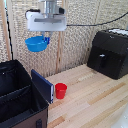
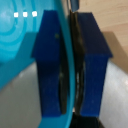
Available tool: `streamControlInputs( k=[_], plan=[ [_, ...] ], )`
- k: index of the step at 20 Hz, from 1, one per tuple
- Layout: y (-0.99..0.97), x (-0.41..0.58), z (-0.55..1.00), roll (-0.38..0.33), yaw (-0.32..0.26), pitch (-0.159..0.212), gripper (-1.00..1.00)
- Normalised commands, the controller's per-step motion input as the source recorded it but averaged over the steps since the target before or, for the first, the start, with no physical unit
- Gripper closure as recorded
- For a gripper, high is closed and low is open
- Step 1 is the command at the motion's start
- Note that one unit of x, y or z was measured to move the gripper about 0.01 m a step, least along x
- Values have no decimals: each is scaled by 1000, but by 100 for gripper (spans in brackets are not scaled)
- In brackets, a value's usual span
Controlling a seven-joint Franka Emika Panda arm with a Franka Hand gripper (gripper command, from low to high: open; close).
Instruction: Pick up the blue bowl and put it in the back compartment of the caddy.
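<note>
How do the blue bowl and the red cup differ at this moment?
The blue bowl hangs in the air, clamped by the claw; the red cup stands on the wooden table. The bowl looks wider and shallower, the cup narrower and taller. Both are open-topped.

Caddy (image 1: 20,95) cut off by frame edge.

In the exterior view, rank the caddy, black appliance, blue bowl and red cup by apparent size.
1. caddy, partly cut off by the frame and nearest the camera
2. black appliance
3. blue bowl, held aloft in the gripper, so depth is unsure
4. red cup
</note>
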Motion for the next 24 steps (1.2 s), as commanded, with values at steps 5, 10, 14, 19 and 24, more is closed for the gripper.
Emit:
streamControlInputs(
  k=[5, 10, 14, 19, 24],
  plan=[
    [957, 261, 17, -8, 0, 25, 100],
    [945, 282, 48, -7, -4, 47, 100],
    [898, 292, -14, -42, -16, 80, 100],
    [735, 287, -193, -127, -5, 60, -100],
    [165, 201, 241, -46, -46, 14, -100]
  ],
)
